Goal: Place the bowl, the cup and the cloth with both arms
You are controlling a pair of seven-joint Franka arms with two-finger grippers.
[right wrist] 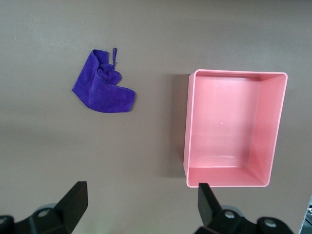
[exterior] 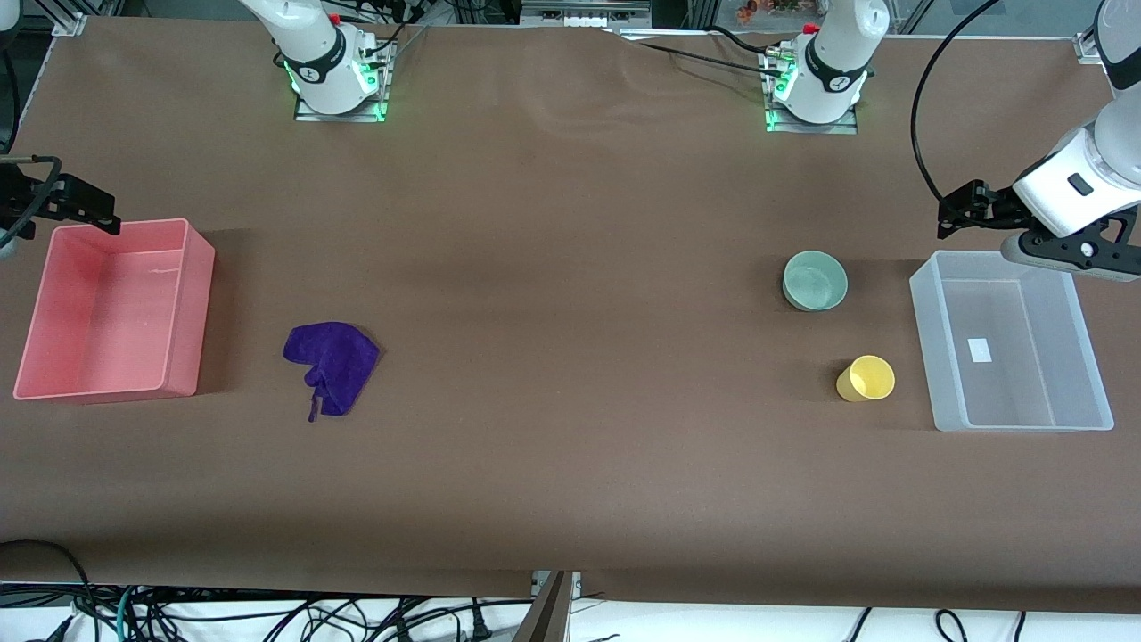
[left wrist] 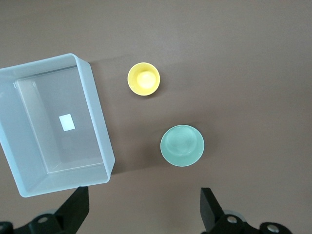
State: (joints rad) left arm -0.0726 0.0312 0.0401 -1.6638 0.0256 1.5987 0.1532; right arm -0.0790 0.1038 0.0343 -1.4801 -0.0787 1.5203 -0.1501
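Note:
The mint-green bowl (exterior: 815, 280) stands upright on the brown table toward the left arm's end, and also shows in the left wrist view (left wrist: 182, 145). The yellow cup (exterior: 866, 378) stands upright nearer the front camera than the bowl, and shows in the left wrist view (left wrist: 144, 79). The purple cloth (exterior: 332, 361) lies crumpled toward the right arm's end, its tag pointing at the front camera; the right wrist view shows it too (right wrist: 103, 87). My left gripper (exterior: 958, 212) (left wrist: 144, 204) is open, empty, up over the table by the clear bin. My right gripper (exterior: 94, 207) (right wrist: 141, 200) is open, empty, over the pink bin's edge.
A clear plastic bin (exterior: 923, 339) (left wrist: 92, 107) stands empty beside the bowl and cup at the left arm's end. A pink bin (exterior: 192, 303) (right wrist: 187, 126) stands empty beside the cloth at the right arm's end. Both arm bases stand along the table's robot edge.

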